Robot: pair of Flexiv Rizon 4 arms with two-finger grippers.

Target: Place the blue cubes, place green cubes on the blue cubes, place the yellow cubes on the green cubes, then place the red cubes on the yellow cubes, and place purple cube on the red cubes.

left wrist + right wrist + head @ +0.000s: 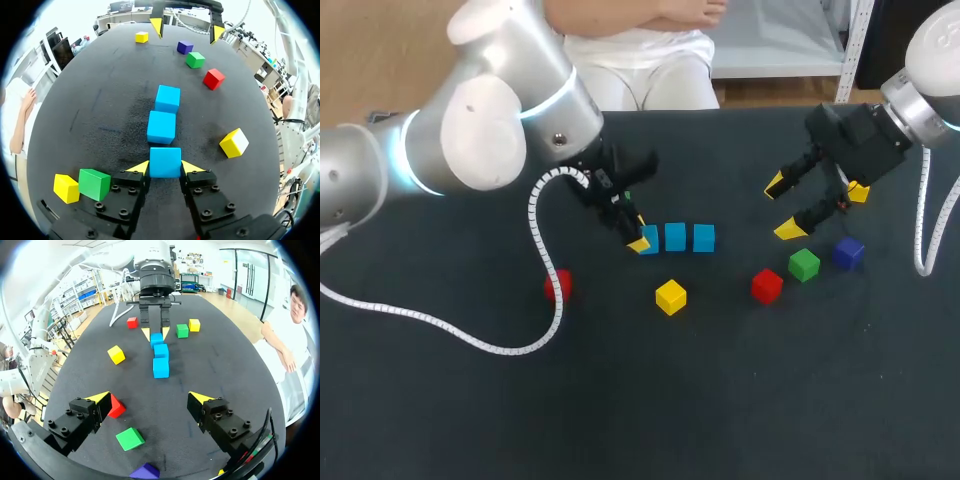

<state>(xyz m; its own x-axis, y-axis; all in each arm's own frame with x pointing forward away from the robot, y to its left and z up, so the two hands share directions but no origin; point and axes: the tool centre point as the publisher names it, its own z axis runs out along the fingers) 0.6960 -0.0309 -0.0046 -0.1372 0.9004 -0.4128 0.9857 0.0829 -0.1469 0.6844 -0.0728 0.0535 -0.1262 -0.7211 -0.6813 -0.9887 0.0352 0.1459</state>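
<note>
Opening the left gripper (165,168), now clamped on the nearest blue cube (165,161), unevenly could nudge the middle blue cube (161,126); the right gripper (150,399) stands with fingers apart.

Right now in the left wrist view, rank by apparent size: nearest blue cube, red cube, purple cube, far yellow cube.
1. nearest blue cube
2. red cube
3. purple cube and far yellow cube: alike, unranked.
Nearness likely explains the differences.
</note>
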